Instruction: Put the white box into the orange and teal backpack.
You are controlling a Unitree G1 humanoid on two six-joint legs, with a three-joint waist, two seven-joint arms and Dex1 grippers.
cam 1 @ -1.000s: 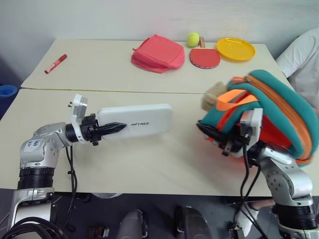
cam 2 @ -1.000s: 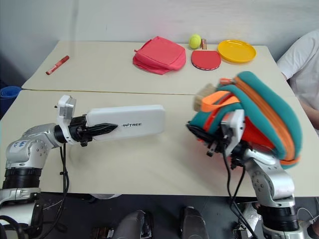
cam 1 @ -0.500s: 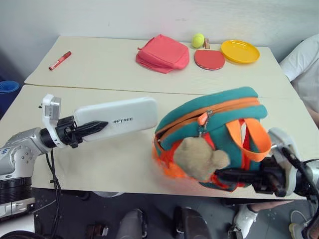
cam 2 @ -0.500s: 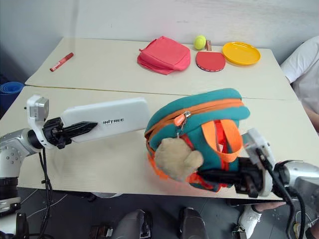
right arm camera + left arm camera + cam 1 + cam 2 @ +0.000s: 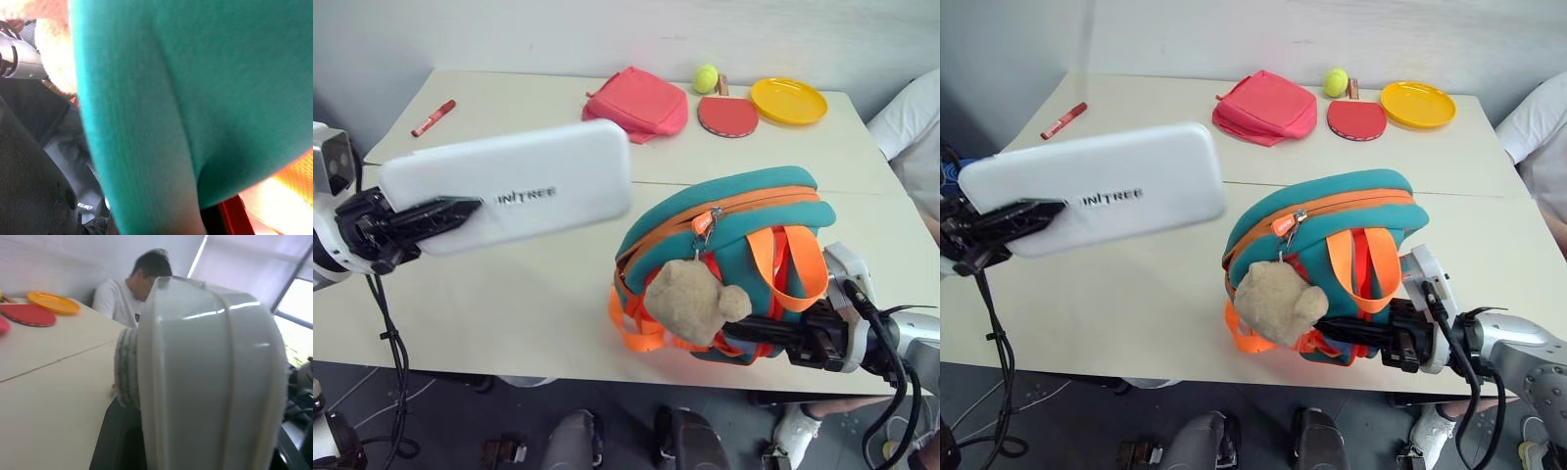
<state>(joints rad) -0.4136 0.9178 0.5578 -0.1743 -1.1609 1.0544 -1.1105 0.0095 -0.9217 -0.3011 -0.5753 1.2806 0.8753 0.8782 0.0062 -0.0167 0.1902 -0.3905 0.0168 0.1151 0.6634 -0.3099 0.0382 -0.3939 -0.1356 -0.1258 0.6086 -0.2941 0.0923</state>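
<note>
White box held up at the left of the frame, backpack gripped at the lower right.

The left gripper (image 5: 438, 217) has its black fingers clamped on one short end of the white box (image 5: 514, 186), which juts out stiff and level above the desk (image 5: 509, 294); it looks rigid, smooth and likely slippery, so an end grip may sag. The right gripper (image 5: 781, 333) is pinched tight on the soft, floppy orange and teal backpack (image 5: 724, 250), whose zip looks barely parted.

White box (image 5: 514, 186); orange-and-teal backpack (image 5: 724, 250); yellow plate (image 5: 788, 100).
</note>
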